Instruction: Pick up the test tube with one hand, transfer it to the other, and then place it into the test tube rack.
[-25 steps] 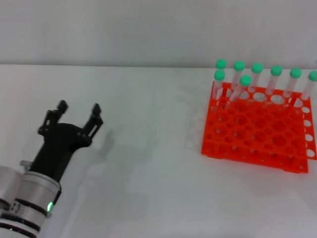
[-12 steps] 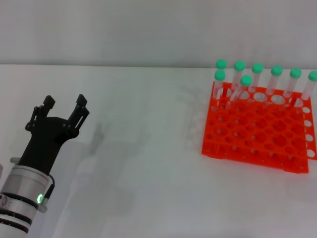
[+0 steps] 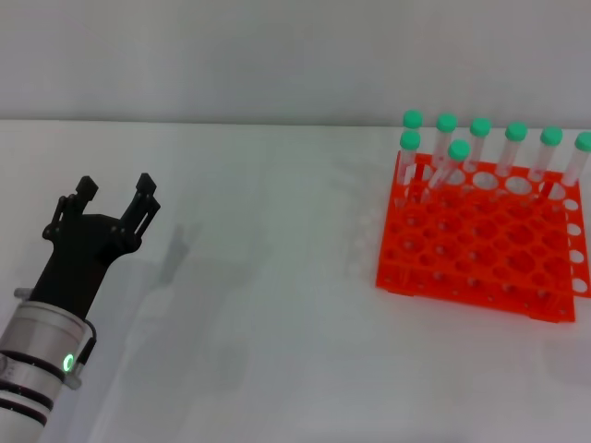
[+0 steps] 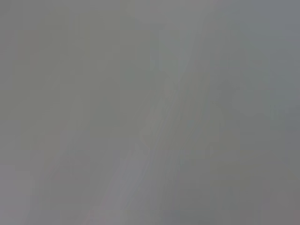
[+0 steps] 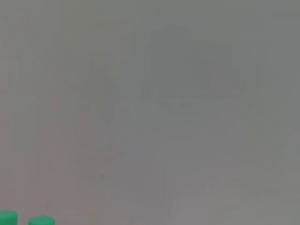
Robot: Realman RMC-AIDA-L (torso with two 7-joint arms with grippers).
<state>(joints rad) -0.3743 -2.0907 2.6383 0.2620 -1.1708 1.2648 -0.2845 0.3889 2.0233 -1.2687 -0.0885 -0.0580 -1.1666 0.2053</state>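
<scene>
Left gripper (image 3: pixel 114 193) sits at the lower left of the head frame, above the white table (image 3: pixel 277 305), fingers pointing up-frame toward the back wall. Fingers spread wide, nothing between them. Silver banded wrist with green ring light (image 3: pixel 66 362) shows at the bottom left corner. Its shadow falls on the table just right of the fingers.

Right gripper: not visible in any view, so its state can't be read.

Orange test tube rack (image 3: pixel 480 249) is at the right of the head frame, well apart from the left gripper, with its right edge close to the frame border. Eight green-capped test tubes (image 3: pixel 514 148) stand in holes along its far side: six in the back row, running from upper centre-right to the right frame edge, and two more just in front of them at the left end. One of those front two (image 3: pixel 450 163) leans to the side; the rest look upright. Which of them is the task's tube can't be told. The other holes look empty. No loose tube lies on the table.

Left wrist view: plain grey surface only, no fingers and no objects.

Right wrist view: mostly grey, with two green caps (image 5: pixel 41 220) at the bottom left corner, cut off by the frame edge.
</scene>
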